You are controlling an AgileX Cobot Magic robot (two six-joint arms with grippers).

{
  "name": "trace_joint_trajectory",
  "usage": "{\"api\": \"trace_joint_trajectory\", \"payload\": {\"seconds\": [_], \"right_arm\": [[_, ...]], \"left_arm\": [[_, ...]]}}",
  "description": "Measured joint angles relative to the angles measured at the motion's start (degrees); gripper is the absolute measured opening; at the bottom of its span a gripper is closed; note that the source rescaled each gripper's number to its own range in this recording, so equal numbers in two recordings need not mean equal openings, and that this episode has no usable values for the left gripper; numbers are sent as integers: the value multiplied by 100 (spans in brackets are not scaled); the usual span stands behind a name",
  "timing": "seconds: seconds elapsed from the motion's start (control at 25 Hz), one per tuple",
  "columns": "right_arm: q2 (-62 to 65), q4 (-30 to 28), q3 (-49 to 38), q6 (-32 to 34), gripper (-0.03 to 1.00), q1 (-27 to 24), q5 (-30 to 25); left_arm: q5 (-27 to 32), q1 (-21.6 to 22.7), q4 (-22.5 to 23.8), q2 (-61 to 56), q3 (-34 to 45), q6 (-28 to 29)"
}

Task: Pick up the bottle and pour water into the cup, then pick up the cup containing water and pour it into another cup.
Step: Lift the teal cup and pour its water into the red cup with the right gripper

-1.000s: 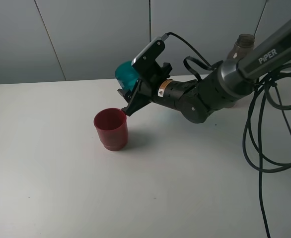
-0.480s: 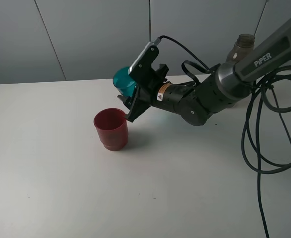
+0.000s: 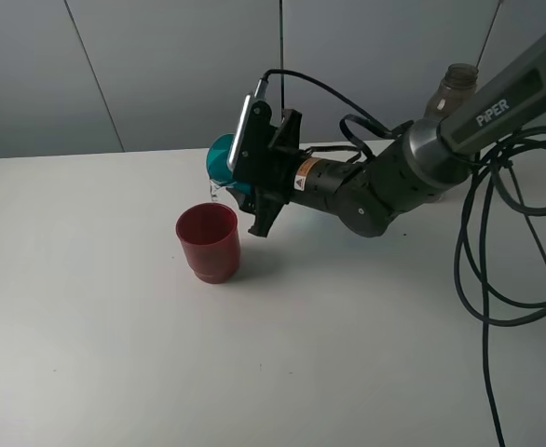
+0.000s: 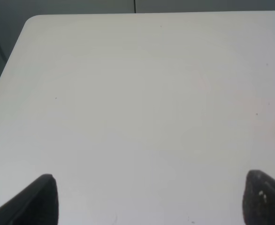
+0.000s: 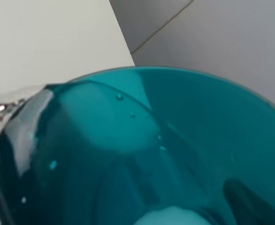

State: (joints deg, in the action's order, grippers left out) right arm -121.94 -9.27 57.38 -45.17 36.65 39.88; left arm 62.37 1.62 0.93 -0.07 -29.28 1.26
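Reaching low over the table (image 3: 87, 326), the right arm (image 3: 413, 158) tips the blue cup (image 3: 219, 156), clamped in the right fingers (image 3: 259, 216), above the red cup (image 3: 208, 244); left fingers (image 4: 41, 201) apart, grey wall (image 3: 161, 65) behind.

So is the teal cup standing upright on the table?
No, the right gripper holds the teal cup tipped above the red cup, water leaving its rim.

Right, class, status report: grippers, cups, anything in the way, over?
Right gripper shut on teal tumbler, tipped above dark red cup, water running off its lip. Left gripper open, empty, over table. Bottle behind arm, clear of pour.
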Motion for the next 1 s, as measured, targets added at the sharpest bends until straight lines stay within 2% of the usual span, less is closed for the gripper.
{"api": "trace_joint_trajectory", "payload": {"seconds": [0.28, 1.0], "right_arm": [[0, 408, 0, -1157, 6, 0, 67], [0, 432, 4, -2765, 6, 0, 310]], "left_arm": [[0, 0, 0, 0, 0, 0], [0, 0, 0, 0, 0, 0]]}}
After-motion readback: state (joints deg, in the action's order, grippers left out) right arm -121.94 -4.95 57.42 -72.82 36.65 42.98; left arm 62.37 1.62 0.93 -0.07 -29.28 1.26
